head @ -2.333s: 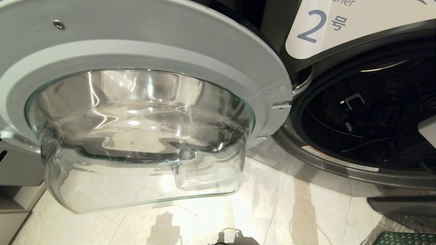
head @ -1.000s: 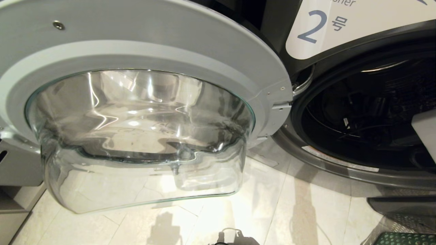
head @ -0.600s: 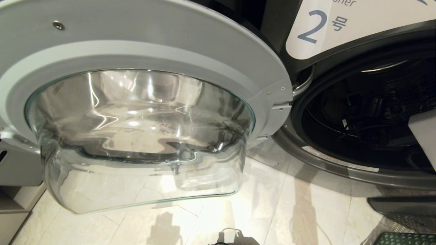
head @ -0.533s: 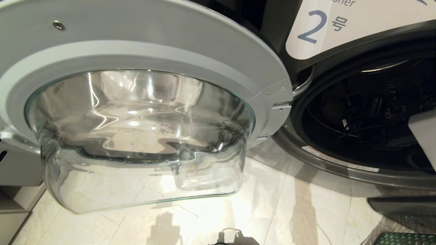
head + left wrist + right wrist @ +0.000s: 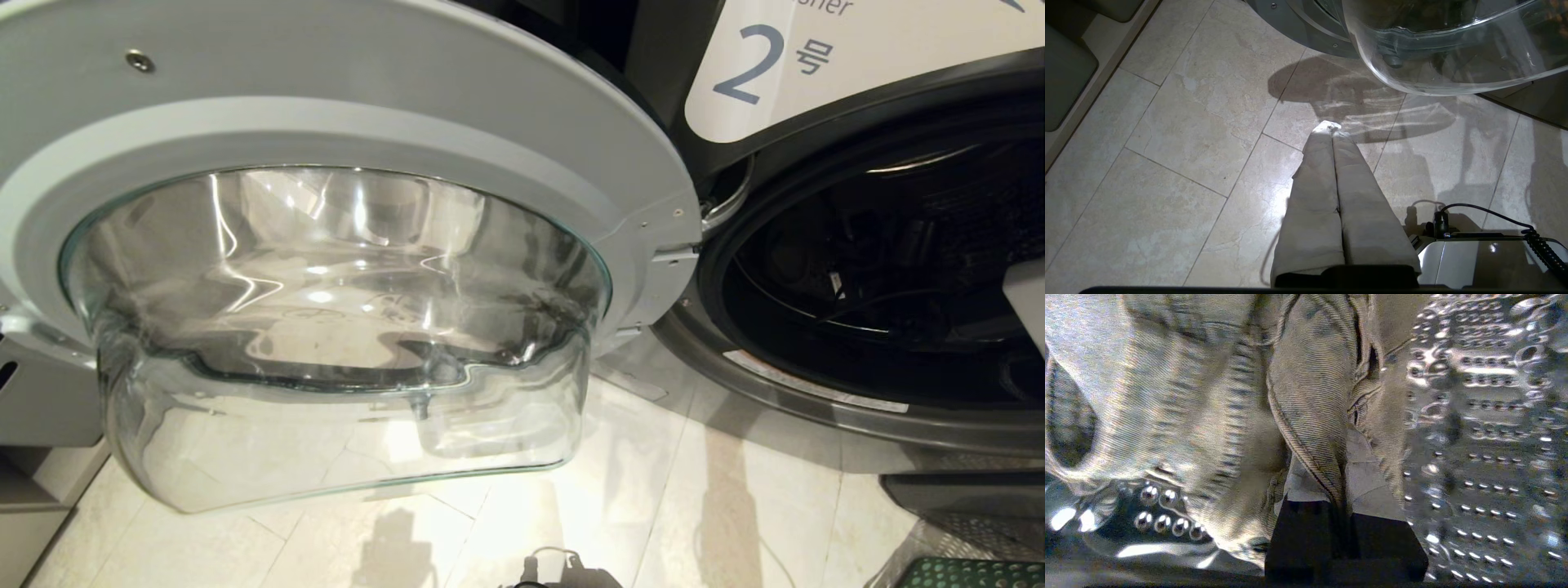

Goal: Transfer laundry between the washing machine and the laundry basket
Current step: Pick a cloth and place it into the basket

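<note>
**Q:** While the washing machine is standing with its door swung wide, how much room is showing around it?

**A:** The glass bowl of the door is bulging out over the pale tiled floor, filling the left and middle of the head view. The round drum opening is sitting to the right of it, dark inside, with its grey rim curving down toward the floor. Bare tile is lying below the door and in front of the rim.

**Q:** What is sitting in the drum?

**A:** The right wrist view is showing the grey-green garment bunched against the perforated metal drum wall. The right tool is reaching in there, its fingers pinched together on a stitched fold of that garment. In the head view the drum is too dark to make out any cloth.

**Q:** And the other arm?

**A:** The left tool is hanging over the floor just short of the door's glass bowl, its cloth-covered fingers pressed together and holding nothing.

**Q:** Anything else nearby?

**A:** A corner of the green laundry basket is peeking in at the lower right edge, on the floor near the machine's base.
</note>
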